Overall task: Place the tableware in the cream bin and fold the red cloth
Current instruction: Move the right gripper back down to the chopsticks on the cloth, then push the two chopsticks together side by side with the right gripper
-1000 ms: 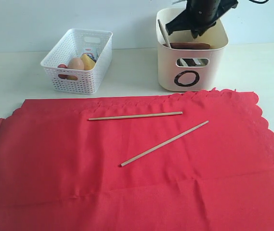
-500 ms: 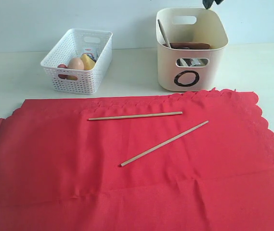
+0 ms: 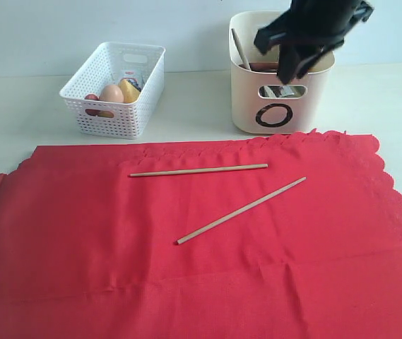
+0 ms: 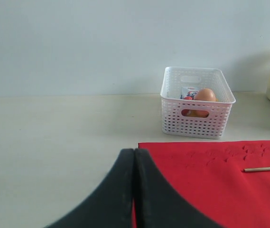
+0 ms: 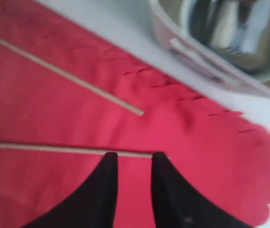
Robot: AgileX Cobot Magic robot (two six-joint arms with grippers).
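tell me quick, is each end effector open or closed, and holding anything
Left end effector: closed, fingers touching, holding nothing.
Right end effector: open, nothing between its fingers.

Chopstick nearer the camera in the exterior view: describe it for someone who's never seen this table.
The red cloth fills the foreground. On it, yours is the slanted chopstick, lower in the exterior view, its right end rising toward the cream bin. Its only neighbour, the level chopstick, lies straight across above it.
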